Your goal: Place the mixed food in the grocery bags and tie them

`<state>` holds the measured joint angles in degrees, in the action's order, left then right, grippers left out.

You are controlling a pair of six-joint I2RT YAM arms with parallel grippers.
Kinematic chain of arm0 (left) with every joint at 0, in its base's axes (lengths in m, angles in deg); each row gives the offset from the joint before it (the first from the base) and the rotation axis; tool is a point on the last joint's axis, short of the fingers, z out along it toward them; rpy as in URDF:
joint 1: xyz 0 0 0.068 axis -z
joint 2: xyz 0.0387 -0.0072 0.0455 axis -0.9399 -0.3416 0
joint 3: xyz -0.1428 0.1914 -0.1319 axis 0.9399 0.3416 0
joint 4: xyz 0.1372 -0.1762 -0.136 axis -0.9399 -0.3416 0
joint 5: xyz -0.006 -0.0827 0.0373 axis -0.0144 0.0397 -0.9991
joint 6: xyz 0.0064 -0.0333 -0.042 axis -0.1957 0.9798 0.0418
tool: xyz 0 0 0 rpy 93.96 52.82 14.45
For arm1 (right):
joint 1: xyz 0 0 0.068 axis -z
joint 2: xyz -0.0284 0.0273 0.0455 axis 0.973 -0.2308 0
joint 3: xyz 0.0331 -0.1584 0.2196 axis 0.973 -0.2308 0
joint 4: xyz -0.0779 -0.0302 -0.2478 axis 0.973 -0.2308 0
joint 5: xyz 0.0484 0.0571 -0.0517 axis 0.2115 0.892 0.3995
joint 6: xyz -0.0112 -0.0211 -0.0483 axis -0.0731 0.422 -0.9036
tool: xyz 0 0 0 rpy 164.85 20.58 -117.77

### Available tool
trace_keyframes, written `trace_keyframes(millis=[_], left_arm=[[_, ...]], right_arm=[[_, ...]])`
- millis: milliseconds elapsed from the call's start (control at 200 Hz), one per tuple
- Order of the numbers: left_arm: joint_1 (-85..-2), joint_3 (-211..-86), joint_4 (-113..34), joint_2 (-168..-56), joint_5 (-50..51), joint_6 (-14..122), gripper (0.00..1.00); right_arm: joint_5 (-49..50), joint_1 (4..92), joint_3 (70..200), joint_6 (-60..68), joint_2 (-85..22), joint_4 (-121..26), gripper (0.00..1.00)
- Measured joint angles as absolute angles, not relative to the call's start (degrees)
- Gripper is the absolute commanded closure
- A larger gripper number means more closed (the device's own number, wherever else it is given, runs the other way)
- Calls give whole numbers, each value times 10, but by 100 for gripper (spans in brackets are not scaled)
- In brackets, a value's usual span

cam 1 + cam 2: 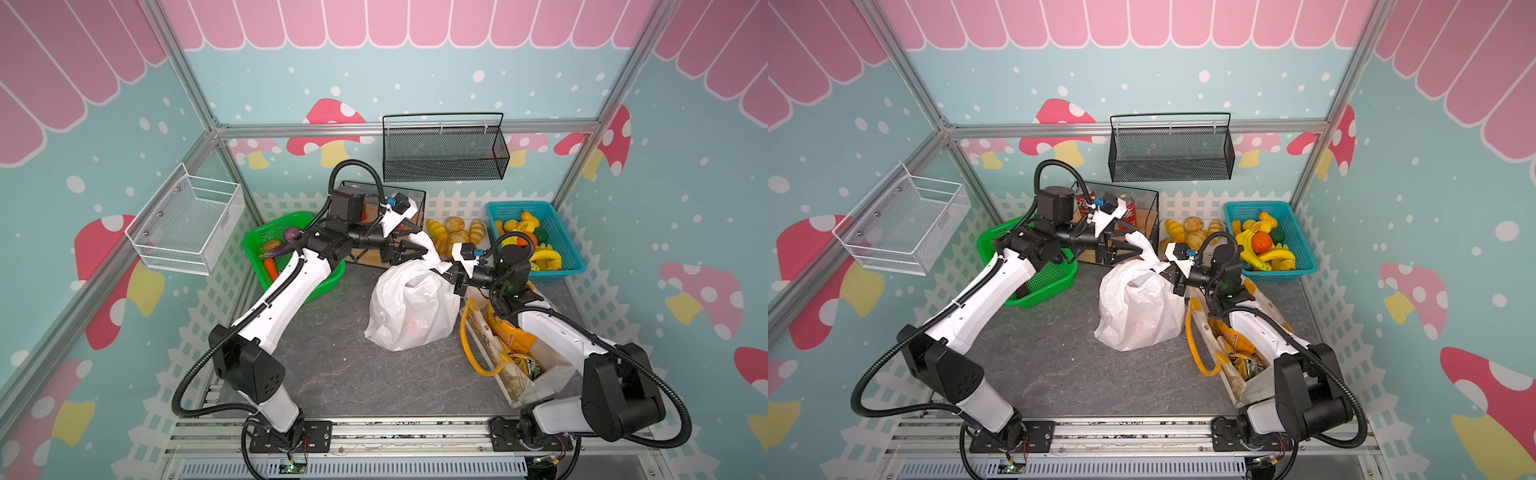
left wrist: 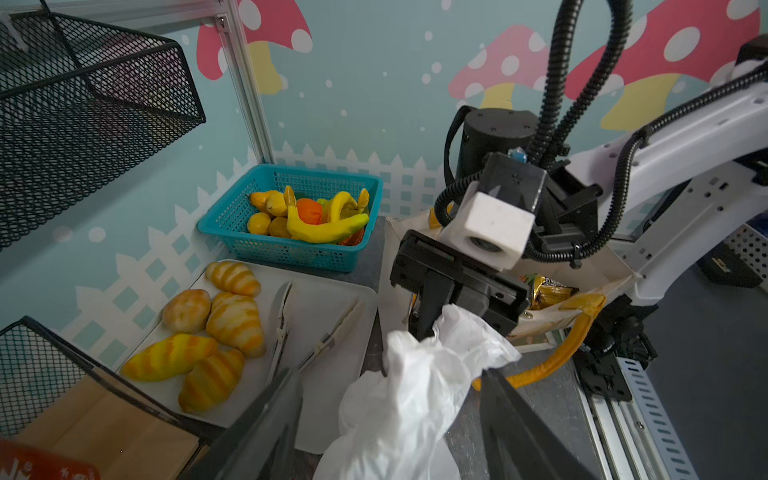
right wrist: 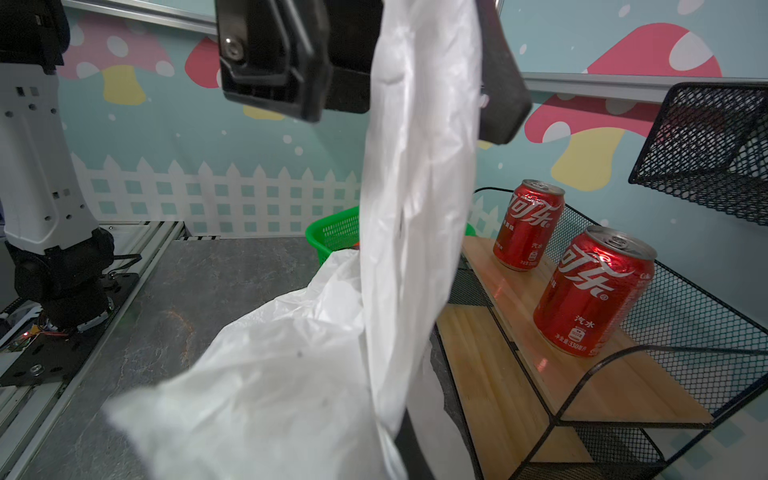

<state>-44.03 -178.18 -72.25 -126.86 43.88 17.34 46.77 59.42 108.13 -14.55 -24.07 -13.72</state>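
Toy vegetables (image 1: 274,250): lay in the green basket (image 1: 328,282) at the far left of the desk (image 1: 332,365), a carrot (image 1: 271,269) among them, partly under the left arm.
Left hand (image 1: 1133,240): hung over the back of the desk beside the bag's top, its fingers (image 2: 266,424) spread well apart. A twisted strand of white plastic ran between them without being pinched.
White plastic bag (image 1: 411,307): stood bulging in the middle of the desk, its top gathered upward toward both hands. Something reddish showed faintly through its side.
Right hand (image 1: 439,271): met the bag's top from the right, fully closed and pinching a strand of the plastic.
Fabric tote (image 1: 517,384): lay just right of the white plastic bag, beneath the right arm, with a yellow-orange handle (image 2: 552,365) looping out over the desk.
Snack packets (image 1: 509,332): sat inside the tote's open mouth.
Bread rolls (image 1: 455,232): lay at the back, behind the right hand.
Blue basket (image 1: 519,203): stood in the far right corner, holding bananas and other fruit.
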Motion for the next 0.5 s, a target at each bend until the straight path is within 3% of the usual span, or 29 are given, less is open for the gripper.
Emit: trace_keyframes(millis=[75, 165, 315, 500], left_arm=[[-437, -1789, -709, -1277, 439, 186, 79], [-433, -1778, -691, -1271, 438, 175, 91], [-418, -1641, -610, -1199, 404, 129, 100], [-399, -1480, -485, -1135, 338, 63, 100]], right_arm=[[462, 594, 1081, -143, -239, -139, 100], [436, 594, 1081, -132, -237, -151, 100], [392, 594, 1086, -74, -237, -176, 99], [376, 593, 1098, 29, -244, -173, 95]])
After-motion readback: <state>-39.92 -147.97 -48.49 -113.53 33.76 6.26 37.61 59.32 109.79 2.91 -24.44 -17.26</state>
